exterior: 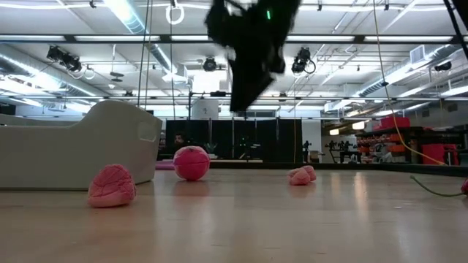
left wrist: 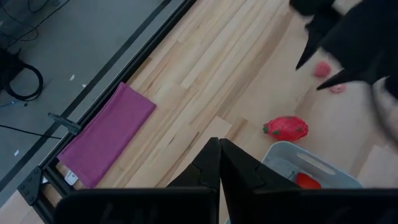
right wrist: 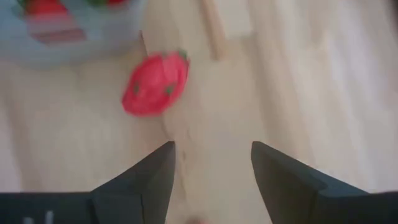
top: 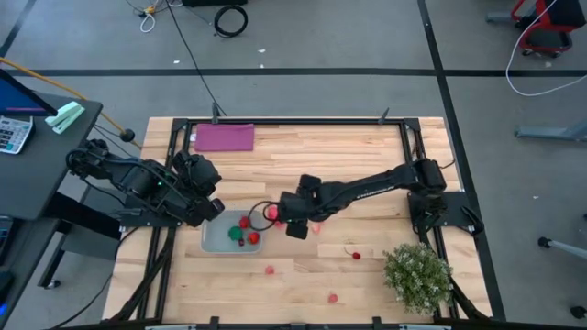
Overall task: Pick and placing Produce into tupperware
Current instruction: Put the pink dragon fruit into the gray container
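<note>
The tupperware point(top: 220, 240) is a shallow translucent container in the left part of the table, holding red and green produce point(top: 246, 235). A red produce piece point(top: 272, 213) lies on the wood just off its far right corner, also seen in the right wrist view point(right wrist: 155, 84) and the left wrist view point(left wrist: 286, 127). My right gripper point(right wrist: 211, 162) hovers open above the table, close to that piece and short of it. My left gripper point(left wrist: 219, 163) is shut and hovers by the container's far left corner point(top: 209, 209). More pink and red produce point(top: 356, 255) lies scattered on the table.
A purple mat point(top: 224, 137) lies at the far left edge. A bushy pale-green plant point(top: 417, 273) stands at the near right corner. Loose pink pieces sit toward the near edge point(top: 271, 269) point(top: 332, 297) and show close up in the low view point(exterior: 112, 185) point(exterior: 191, 162).
</note>
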You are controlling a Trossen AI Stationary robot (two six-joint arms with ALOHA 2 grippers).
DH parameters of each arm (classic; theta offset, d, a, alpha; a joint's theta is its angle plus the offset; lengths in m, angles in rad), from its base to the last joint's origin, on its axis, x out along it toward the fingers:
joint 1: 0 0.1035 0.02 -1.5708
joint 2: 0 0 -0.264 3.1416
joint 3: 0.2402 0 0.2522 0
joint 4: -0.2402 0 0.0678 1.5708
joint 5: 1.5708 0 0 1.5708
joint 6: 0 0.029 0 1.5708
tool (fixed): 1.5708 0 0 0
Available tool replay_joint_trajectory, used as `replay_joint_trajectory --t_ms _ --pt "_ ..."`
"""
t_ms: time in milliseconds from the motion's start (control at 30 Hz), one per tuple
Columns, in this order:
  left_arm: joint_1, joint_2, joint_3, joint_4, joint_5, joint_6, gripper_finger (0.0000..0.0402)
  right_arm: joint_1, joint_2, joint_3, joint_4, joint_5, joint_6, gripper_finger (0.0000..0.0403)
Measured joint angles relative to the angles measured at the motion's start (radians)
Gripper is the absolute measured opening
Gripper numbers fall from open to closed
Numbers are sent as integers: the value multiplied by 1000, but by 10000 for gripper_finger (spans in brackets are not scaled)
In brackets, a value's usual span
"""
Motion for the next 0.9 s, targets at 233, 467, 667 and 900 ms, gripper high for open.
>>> replay_joint_trajectory --t_ms 233,467,667,900 --pt "0 0 0 -1 0 1 14 -11 14 -211 333 -1 21 220" --pt "0 0 0 -2 0 2 17 -29 20 -219 399 -31 41 238" --pt "0 0 0 -3 0 2 9 -34 16 -219 471 -137 93 259" --pt "0 0 0 -3 0 2 22 -27 22 -219 537 -98 168 265"
